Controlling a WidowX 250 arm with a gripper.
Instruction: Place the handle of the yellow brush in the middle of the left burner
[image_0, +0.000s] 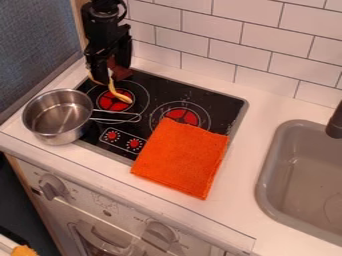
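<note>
With twelve o'clock at the top of the view, the black gripper (102, 80) hangs down near ten o'clock, over the back corner of the black stove top (190, 95). Its fingers are closed on the yellow brush (119, 95), with bits of yellow peeking out on both sides. The thin, bendy end of the brush points to about four o'clock and is over the red middle of the left burner (110, 104). I cannot tell if that end touches the burner. A dark red-brown piece (121, 71) is just beside the fingers, at their three o'clock side, but I cannot tell if it is part of the brush.

A shiny metal pot (59, 117) is upright at the stove top's nine o'clock side, partly on the white bench (257, 107). Its wire handle (123, 118) points to three o'clock and goes across just below the left burner. The right burner (182, 116) is between three and four o'clock from the left one. An orange cloth (180, 157) lies flat below it, over a bit of that burner, the stove top's edge and some bench. The gray sink (294, 175) is at four o'clock from the stove top.
</note>
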